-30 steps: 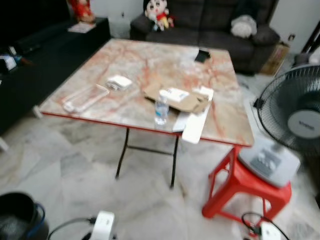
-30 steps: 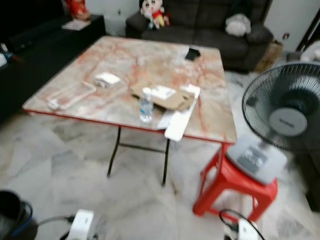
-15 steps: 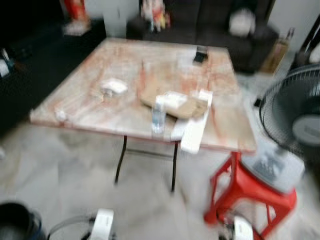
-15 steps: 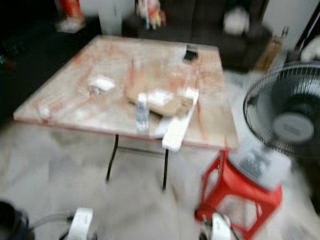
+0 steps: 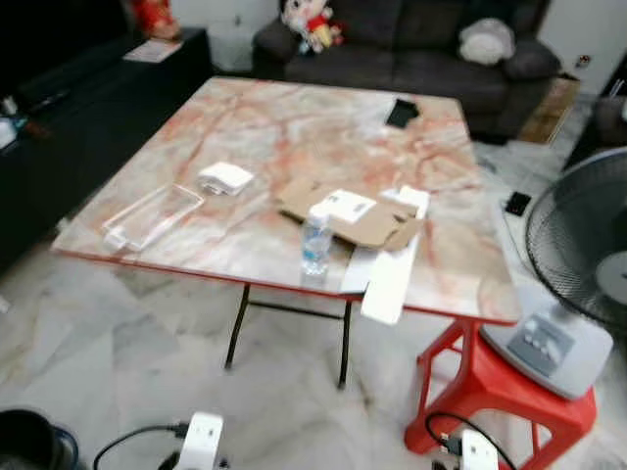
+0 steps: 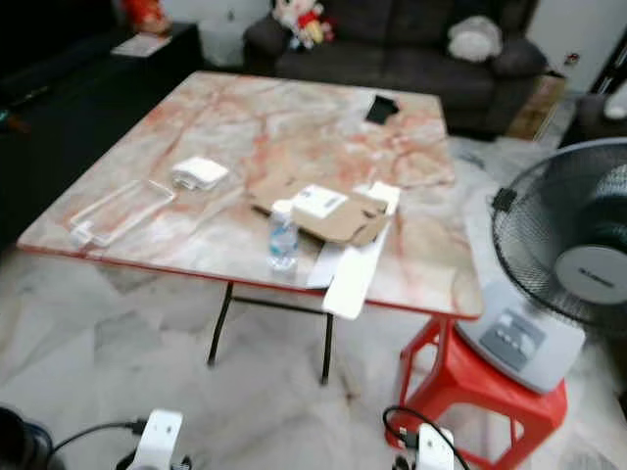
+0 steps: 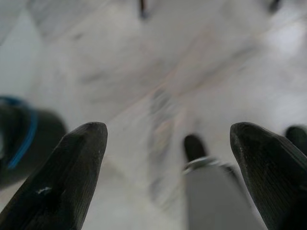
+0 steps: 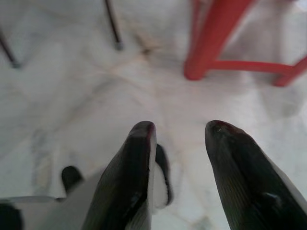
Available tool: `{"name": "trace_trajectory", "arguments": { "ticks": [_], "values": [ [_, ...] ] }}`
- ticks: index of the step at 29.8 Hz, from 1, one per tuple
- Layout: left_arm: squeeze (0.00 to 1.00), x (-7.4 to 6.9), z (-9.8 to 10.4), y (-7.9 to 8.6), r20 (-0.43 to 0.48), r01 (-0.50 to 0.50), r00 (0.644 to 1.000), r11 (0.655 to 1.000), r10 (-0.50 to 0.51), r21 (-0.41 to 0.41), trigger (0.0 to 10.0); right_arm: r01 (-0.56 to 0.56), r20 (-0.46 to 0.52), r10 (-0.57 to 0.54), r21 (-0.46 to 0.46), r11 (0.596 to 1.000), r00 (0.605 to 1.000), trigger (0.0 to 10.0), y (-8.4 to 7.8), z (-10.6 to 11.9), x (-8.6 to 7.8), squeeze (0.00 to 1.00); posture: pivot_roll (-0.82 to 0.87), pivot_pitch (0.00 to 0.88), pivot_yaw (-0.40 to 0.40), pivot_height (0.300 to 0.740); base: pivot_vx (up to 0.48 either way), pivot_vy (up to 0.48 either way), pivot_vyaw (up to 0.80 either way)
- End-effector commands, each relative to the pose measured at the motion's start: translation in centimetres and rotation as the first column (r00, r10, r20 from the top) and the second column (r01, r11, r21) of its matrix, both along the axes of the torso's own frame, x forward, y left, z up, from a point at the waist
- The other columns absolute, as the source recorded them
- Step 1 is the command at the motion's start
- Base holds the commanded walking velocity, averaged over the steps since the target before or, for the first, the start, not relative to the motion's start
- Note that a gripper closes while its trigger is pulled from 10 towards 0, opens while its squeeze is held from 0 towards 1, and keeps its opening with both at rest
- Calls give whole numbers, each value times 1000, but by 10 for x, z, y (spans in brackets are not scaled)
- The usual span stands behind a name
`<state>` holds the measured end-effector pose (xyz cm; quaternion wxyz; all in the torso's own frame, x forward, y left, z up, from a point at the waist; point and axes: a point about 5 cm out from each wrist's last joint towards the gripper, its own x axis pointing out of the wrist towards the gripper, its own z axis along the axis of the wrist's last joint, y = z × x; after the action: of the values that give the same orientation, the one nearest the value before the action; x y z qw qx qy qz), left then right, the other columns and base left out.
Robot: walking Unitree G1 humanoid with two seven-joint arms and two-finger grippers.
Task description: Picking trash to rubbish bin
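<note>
Two things are changing compared with the earlier pictures: the whole head view is sliding, so the camera is moving with the walking robot and not the things, and the blur of half a second ago is now clearing. The large square table with the pink and red marbled top (image 5: pixel 284 127) is sitting a little nearer and more to the middle, which I judge as the robot approaching it to reach the trash. The red plastic stool (image 5: pixel 490 387) carrying the grey and white standing fan (image 5: pixel 588 274) is staying beside the table's right corner. The dark round rubbish bin with a blue handle (image 5: pixel 29 452) is slipping toward the lower left corner of the view, near the robot's left side. On the table, the flattened brown cardboard piece (image 5: pixel 377 220) is lying under a white label, with long white paper strips (image 5: pixel 390 279) hanging over the near edge just beside it. The small clear plastic water bottle (image 5: pixel 315 240) is standing upright near that edge, touching nothing else, and it looks the easiest first pick. The left gripper (image 7: pixel 168 158) is hanging low over the floor with its fingers wide apart and empty; the right gripper (image 8: pixel 177 143) is also hanging low, fingers apart and holding nothing.
</note>
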<state>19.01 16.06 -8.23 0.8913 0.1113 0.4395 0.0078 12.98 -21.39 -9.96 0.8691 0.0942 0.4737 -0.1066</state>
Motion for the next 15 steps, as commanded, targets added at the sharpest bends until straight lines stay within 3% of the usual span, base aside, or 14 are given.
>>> {"name": "trace_trajectory", "arguments": {
  "ticks": [1, 5, 9, 15],
  "values": [
    [0, -6, -3, 4, -17, -8, 1000, 1000, 8, 8, 10000, -1, 20, 1, 0, 1000, 1000, 10000, 0, 2, 7, 0, -60, 19, -64, 740, 285, 0, 0],
    [0, -6, -3, 3, -19, 4, 1000, 1000, -4, 5, 10000, -8, 19, 8, -4, 1000, 1000, 10000, -1, 3, 7, 0, -62, 15, -64, 740, 279, 0, 0],
    [0, -6, -4, -4, -24, 57, 998, 998, -57, -8, 10000, -7, 17, 7, -6, 1000, 1000, 10000, -2, 3, 6, 0, -63, 11, -63, 740, 0, 0, 0],
    [0, -7, -4, -3, -26, 35, 999, 999, -35, -11, 10000, -10, 16, 10, -20, 1000, 1000, 10000, -3, 3, 5, 0, -67, 3, -61, 740, 0, 0, 0]
  ]
}}
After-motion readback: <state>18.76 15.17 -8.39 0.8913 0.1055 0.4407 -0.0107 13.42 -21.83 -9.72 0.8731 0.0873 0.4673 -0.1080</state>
